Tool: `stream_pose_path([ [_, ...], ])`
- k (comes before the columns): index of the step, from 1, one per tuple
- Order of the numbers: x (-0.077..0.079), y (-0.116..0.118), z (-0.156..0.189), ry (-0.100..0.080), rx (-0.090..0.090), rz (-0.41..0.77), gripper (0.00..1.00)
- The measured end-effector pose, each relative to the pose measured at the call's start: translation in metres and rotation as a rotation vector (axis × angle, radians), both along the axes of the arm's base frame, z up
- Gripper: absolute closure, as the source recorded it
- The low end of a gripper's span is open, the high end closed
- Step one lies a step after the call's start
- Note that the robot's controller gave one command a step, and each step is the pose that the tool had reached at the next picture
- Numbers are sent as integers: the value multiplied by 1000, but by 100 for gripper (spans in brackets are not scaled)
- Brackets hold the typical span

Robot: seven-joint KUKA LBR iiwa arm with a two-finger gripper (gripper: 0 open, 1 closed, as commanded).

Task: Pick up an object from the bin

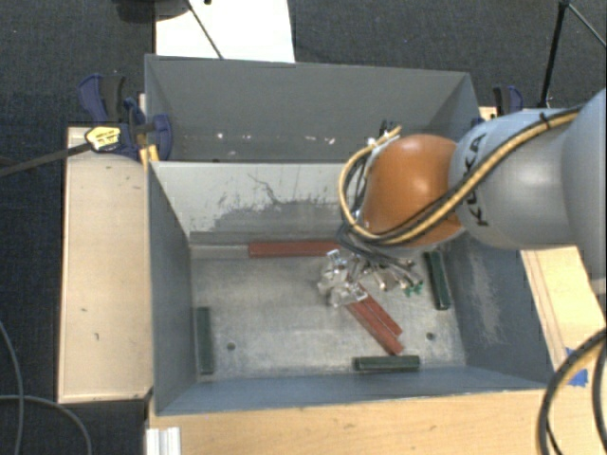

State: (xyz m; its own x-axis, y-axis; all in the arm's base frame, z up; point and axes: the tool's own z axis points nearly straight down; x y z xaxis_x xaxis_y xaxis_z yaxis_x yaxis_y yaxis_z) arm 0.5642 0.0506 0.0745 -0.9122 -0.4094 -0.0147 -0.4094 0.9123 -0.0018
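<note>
I have the grey metal bin (171, 282) in front of me, its floor scuffed and mostly bare. The arm (531, 192) comes in from the right, with its orange cover (408, 192) and looped cables hanging over the middle of the bin, towards the right.

Below the cover, the tool (340, 290) is down near the floor, just right of centre. I cannot tell from here whether it is spread wide or closed, or whether it grips anything.

It sits at the upper-left end of a slanted red-brown bar (377, 320), which runs down and to the right from under the metal parts. That bar is the thing nearest to it.

A second red-brown bar (289, 248) lies flat along the foot of the back wall, just left of the tool.

Three dark green bars lie well apart:
- The left one (202, 339) is by the left wall.
- The front one (386, 363) is against the front wall, below the slanted bar.
- The right one (438, 281) is to the right of the tool.
</note>
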Motion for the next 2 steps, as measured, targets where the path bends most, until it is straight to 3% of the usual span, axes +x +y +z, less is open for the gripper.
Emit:
stream_pose_path([
  [1,-3,-39,28,16,0,45,100],
  [2,-28,-77,64,14,-4,0,100],
])
